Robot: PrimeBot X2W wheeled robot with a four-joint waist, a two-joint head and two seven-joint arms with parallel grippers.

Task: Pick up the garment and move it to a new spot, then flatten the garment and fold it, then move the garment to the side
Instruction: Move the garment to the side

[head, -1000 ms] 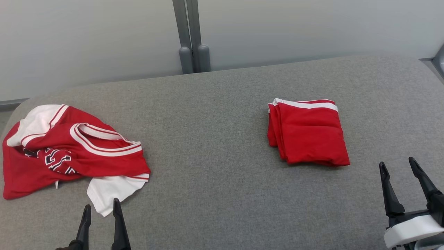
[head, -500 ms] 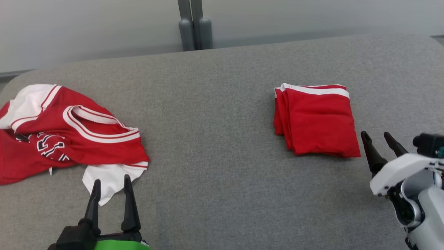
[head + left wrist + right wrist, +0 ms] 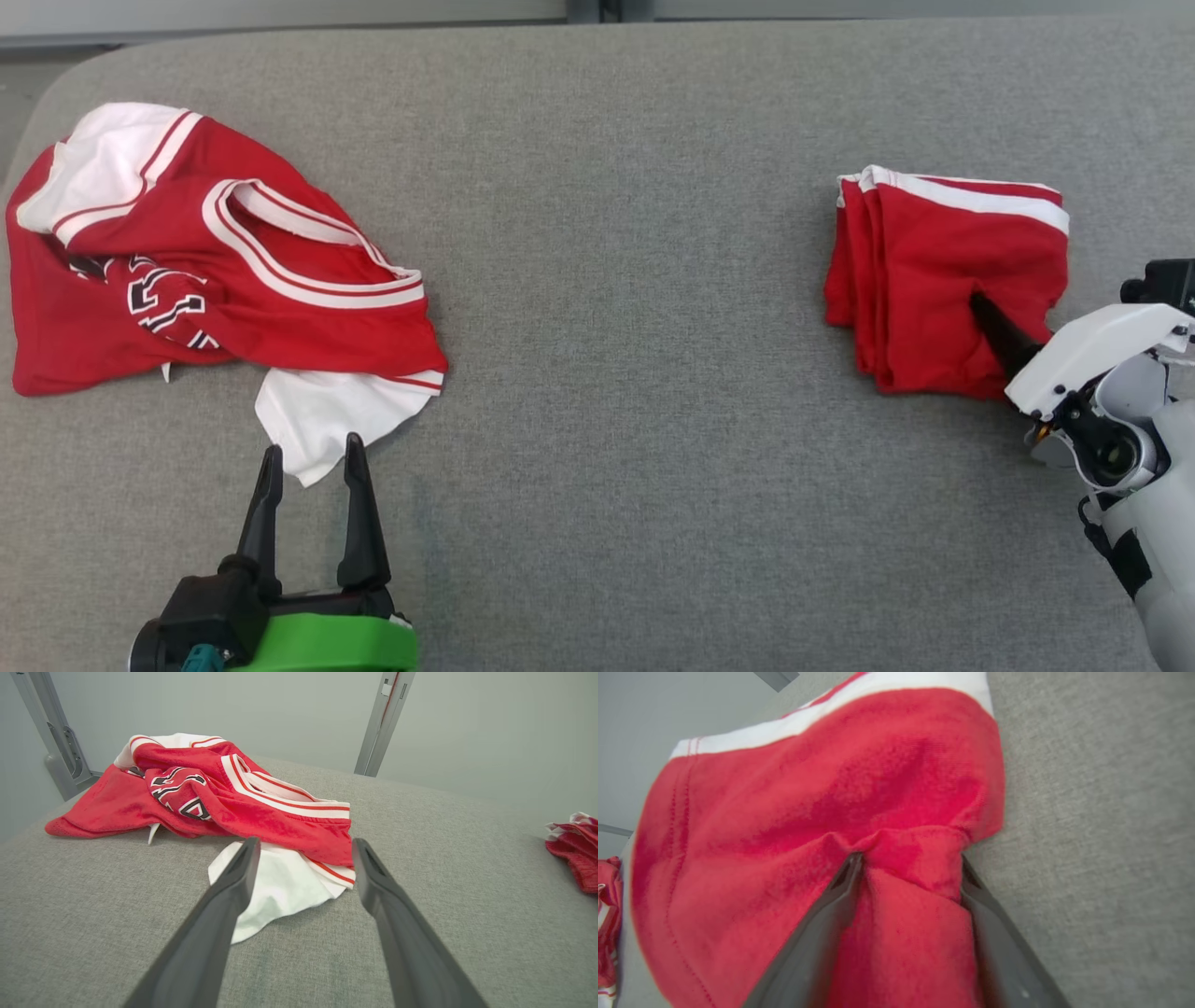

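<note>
two red garments — crumpled jersey (image 3: 280,308) upper left, lettering (image 3: 161,303) unreadable; left gripper (image 3: 313,445) apart; right gripper (image 3: 909,857) apart, astride folded garment (image 3: 943,261).

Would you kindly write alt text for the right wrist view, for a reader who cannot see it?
The right gripper straddles a bunched ridge of the folded red garment, which has a white band along one edge and lies on a grey fabric surface.

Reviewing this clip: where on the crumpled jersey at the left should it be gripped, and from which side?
Grip the white flap of the crumpled jersey, coming in from the near side with the left tool. The flap juts out low and flat past the bunched heap, right ahead of that tool's open jaws.
</note>
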